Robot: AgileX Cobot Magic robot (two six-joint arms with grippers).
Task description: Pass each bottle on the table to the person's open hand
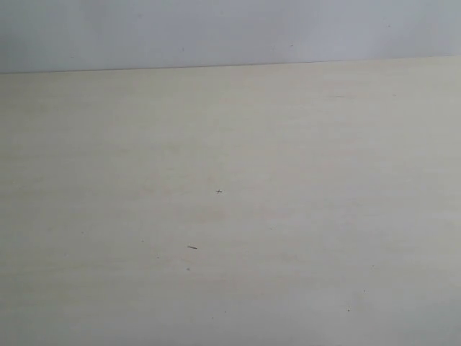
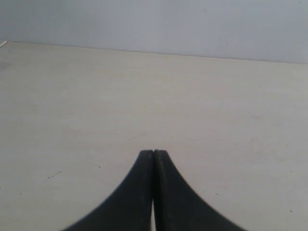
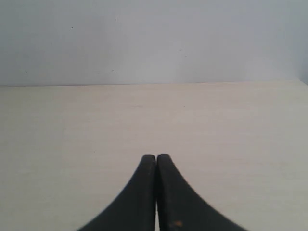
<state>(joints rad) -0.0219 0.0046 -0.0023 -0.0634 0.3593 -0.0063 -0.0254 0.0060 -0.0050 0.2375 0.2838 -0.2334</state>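
No bottles and no person's open hand show in any view. The pale beige wood-grain table [image 1: 230, 216] fills the exterior view, bare apart from a few tiny dark specks. Neither arm appears in the exterior view. In the left wrist view my left gripper [image 2: 153, 152] is shut, its black fingertips pressed together over bare table [image 2: 72, 106]. The right wrist view shows my right gripper [image 3: 156, 156] shut the same way, nothing between its fingers, above the table [image 3: 72, 125].
A plain pale grey wall [image 1: 216, 32] rises behind the table's far edge [image 1: 230, 65]. That wall [image 2: 168, 24] also backs the table in the left wrist view, and the wall [image 3: 154, 38] backs it in the right wrist view.
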